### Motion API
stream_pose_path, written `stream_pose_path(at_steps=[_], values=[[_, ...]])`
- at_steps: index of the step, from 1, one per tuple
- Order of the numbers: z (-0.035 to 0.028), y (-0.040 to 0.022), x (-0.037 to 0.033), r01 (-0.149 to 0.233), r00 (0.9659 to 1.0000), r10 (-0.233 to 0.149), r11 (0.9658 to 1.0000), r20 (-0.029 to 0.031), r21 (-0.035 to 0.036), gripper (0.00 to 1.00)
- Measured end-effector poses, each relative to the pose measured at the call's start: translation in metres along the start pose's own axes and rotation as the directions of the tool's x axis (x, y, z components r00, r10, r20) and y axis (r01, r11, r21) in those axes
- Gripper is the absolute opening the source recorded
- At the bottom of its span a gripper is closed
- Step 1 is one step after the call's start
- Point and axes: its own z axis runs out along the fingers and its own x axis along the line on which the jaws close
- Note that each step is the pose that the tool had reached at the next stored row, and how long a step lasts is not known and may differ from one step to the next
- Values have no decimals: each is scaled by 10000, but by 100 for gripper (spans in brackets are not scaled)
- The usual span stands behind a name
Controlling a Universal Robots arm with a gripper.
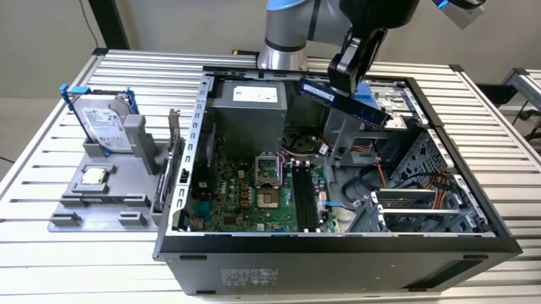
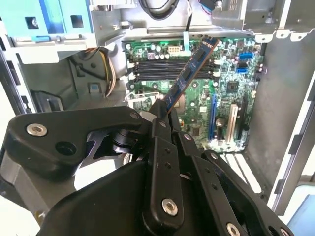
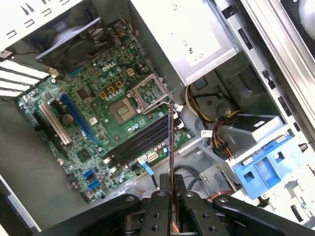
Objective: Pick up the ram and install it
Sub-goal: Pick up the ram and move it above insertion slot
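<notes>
- gripper [image 1: 341,81] clamped on the ram [image 1: 365,111], fingers closed on its middle
- ram juts out past the fingertips, tilted, held in the air over the open computer case [image 1: 338,248]; seen in both wrist views [image 2: 192,71] [image 3: 170,142]
- motherboard [image 1: 241,190] well below the gripper, ram not touching it
- black memory slots [image 3: 140,142] below the ram, apart from it
- hard drive in blue bracket [image 1: 106,123] and processor chip [image 1: 95,176] on grey fixture [image 1: 127,218], outside the case, well apart from the gripper
</notes>
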Motion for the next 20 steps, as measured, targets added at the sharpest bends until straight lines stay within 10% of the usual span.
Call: stream_pose_path(at_steps=[10, 20], values=[[1, 0, 0, -1494, 9888, 1494, 9888, 17, 63, 0], [1, 0, 0, -2929, 9561, 2929, 9561, 43, 123, 0]])
